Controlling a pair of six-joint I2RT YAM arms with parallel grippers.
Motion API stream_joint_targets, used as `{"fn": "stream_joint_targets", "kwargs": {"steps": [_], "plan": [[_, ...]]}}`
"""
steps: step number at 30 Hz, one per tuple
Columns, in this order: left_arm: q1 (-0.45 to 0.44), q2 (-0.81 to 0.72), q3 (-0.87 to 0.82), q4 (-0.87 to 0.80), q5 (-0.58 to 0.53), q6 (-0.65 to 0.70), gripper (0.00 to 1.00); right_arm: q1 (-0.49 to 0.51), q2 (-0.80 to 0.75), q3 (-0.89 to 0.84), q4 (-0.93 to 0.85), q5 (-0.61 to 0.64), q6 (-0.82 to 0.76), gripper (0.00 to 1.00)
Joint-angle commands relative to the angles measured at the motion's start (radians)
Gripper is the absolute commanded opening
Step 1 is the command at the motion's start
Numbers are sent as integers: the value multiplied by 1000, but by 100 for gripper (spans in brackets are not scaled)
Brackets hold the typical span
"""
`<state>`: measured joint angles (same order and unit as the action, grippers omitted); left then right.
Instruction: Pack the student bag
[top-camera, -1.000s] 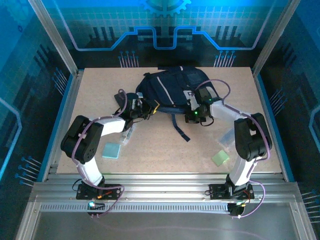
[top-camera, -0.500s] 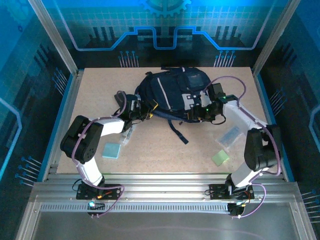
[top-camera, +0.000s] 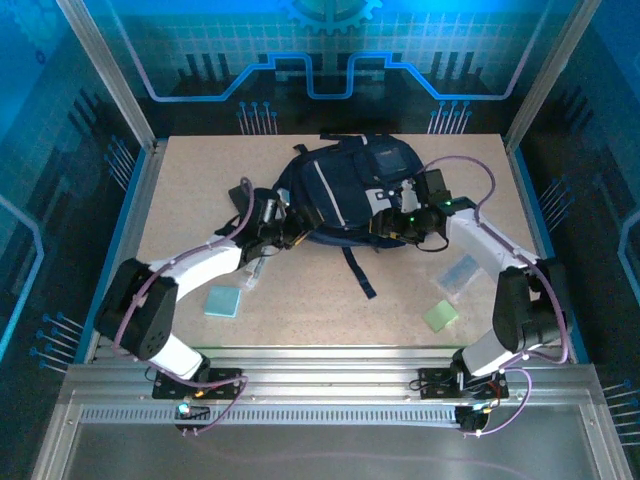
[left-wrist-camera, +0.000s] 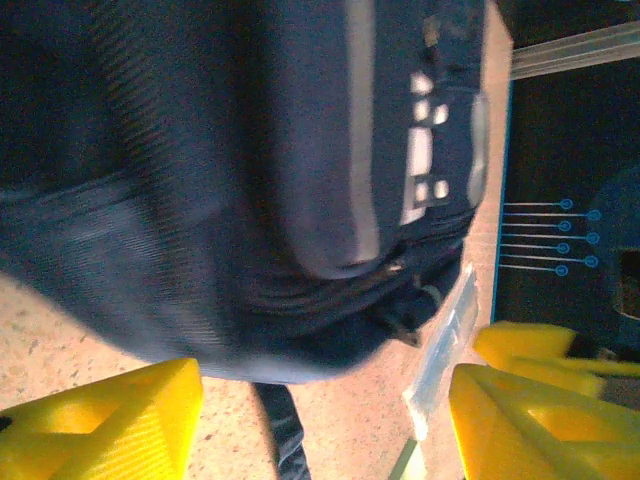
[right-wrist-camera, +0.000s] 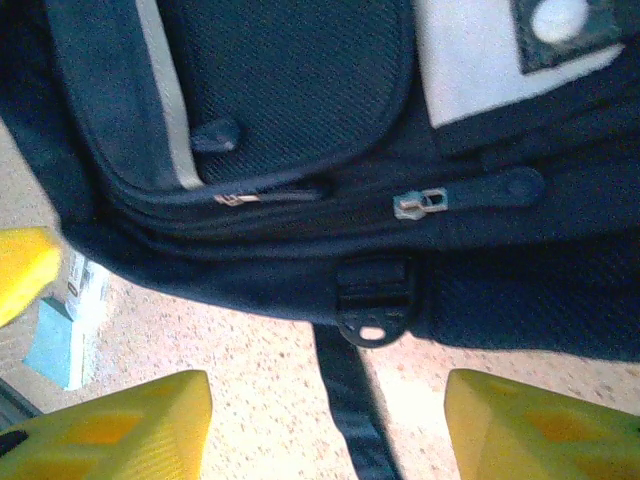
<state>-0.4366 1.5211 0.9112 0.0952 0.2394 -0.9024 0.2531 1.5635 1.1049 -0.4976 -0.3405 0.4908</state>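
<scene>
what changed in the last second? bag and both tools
The left tool and right tool both opened and appear to have let go of the bag's near edge; their fingers are spread with nothing between them. The bag stayed in about the same place. The right arm swung outward and the left arm stretched forward. The blue pad and green pad stayed put.

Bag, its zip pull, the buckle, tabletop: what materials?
Bag: woven synthetic fabric, matte; ribbed weave shows. Zip pull: probably metal; pale, shiny. Buckle: likely moulded black plastic, dull sheen. Tabletop: looks like particleboard; speckled beige, matte.
</scene>
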Motion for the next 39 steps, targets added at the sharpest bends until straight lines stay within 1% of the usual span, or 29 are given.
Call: {"fn": "stream_joint_targets", "kwargs": {"steps": [1, 3, 4, 9, 14, 20, 24, 28, 31, 33, 36, 39], "plan": [[-5, -84, 87, -155, -99, 234, 71, 34, 64, 3, 82, 34, 75, 63], [-4, -85, 108, -150, -122, 268, 75, 38, 96, -10, 102, 58, 102, 63], [-4, -72, 125, -142, -123, 277, 75, 36, 108, -20, 115, 72, 119, 63], [-4, 67, 186, -86, -49, 235, 75, 22, 150, -63, 155, 146, 164, 64], [-1, 185, 185, -75, -20, 212, 74, -50, 179, -106, 198, 173, 202, 65], [-3, 257, 127, -62, 56, 156, 72, -129, 207, -88, 212, 201, 163, 66], [-30, 266, 83, -62, 90, 132, 71, -166, 224, -50, 202, 212, 125, 66], [-68, 285, 55, -63, 93, 122, 71, -181, 221, -10, 177, 186, 94, 66], [-68, 319, 32, -8, 109, 75, 71, -179, 185, -10, 163, 127, 80, 66], [-69, 340, 24, 37, 114, 45, 71, -170, 149, -19, 142, 83, 73, 65], [-67, 365, 39, 53, 120, 34, 71, -146, 100, -38, 115, 44, 56, 65], [-67, 372, 55, 50, 123, 37, 71, -119, 69, -33, 83, 37, 33, 63]]}}
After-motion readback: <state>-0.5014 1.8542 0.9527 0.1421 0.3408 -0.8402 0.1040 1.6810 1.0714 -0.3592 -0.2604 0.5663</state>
